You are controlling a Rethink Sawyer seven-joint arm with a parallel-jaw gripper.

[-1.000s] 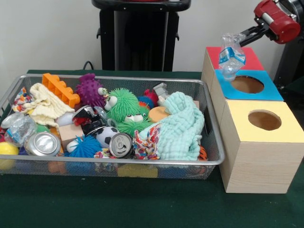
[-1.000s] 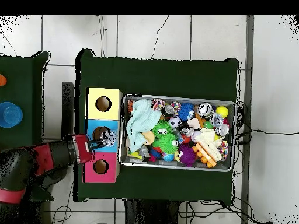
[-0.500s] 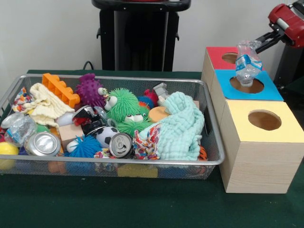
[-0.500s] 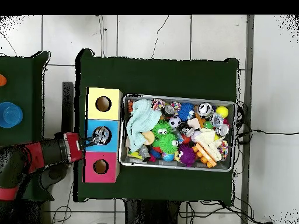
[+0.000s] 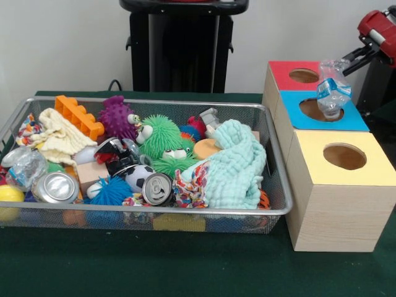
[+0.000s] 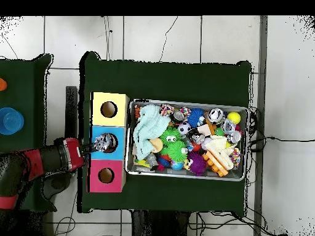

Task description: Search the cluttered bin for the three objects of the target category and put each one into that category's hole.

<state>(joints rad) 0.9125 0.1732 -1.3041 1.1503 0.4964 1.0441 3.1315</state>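
My gripper [image 5: 344,62] is shut on the base of a see-through bottle with a blue label [image 5: 332,90]. The bottle hangs tilted over the blue-topped box's hole [image 5: 322,110], its neck just above the opening. In the overhead view the gripper [image 6: 92,146] and the bottle [image 6: 105,142] are also above the blue box. The red-topped box's hole [image 5: 304,75] is uncovered just behind it and also shows from overhead [image 6: 106,176]. A second crumpled clear bottle [image 5: 25,166] lies at the left end of the wire-mesh bin [image 5: 185,211]. No third bottle shows.
The bin [image 6: 184,102] holds two silver cans [image 5: 55,187] [image 5: 156,189], a mint cloth [image 5: 232,170], fuzzy green toys [image 5: 159,137], a purple spiky toy [image 5: 117,117], an orange brick [image 5: 77,114] and balls. The yellow-topped box [image 5: 343,158] stands nearest the camera.
The gripper carried the bottle from in front of the red box to the right and down; it now hangs over the blue box's hole. The red hole has come into sight.
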